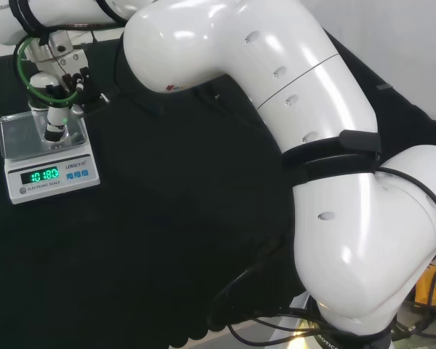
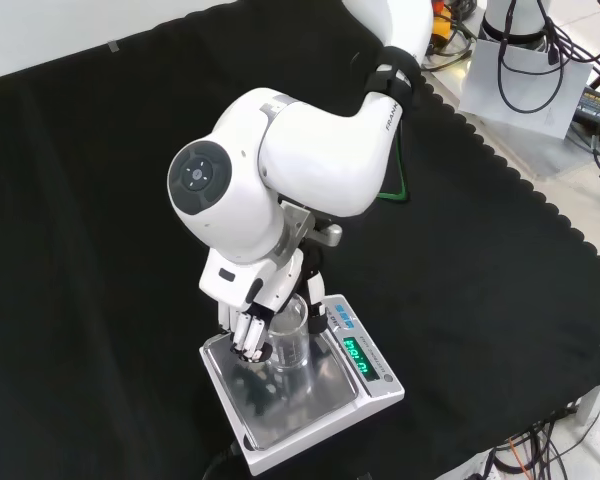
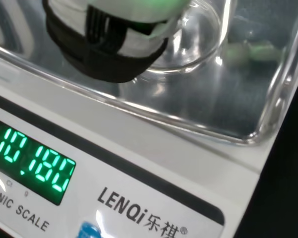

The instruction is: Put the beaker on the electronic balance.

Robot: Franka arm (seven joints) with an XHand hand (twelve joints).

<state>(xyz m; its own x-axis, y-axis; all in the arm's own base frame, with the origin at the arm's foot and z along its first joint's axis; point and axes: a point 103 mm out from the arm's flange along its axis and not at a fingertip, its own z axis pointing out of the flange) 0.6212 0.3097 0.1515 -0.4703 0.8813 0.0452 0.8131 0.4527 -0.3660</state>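
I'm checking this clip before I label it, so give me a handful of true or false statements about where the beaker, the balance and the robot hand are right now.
1. The beaker stands on the pan of the electronic balance. True.
2. The robot hand is far from the beaker, over bare cloth. False: its fingers are curled around the beaker, above the pan.
3. The balance's display is lit green. True.
4. The beaker lies on its side. False: it stands upright in the front view.
5. In the head view the balance sits at the right edge of the cloth. False: it sits at the left, with the arm's white links to the right.
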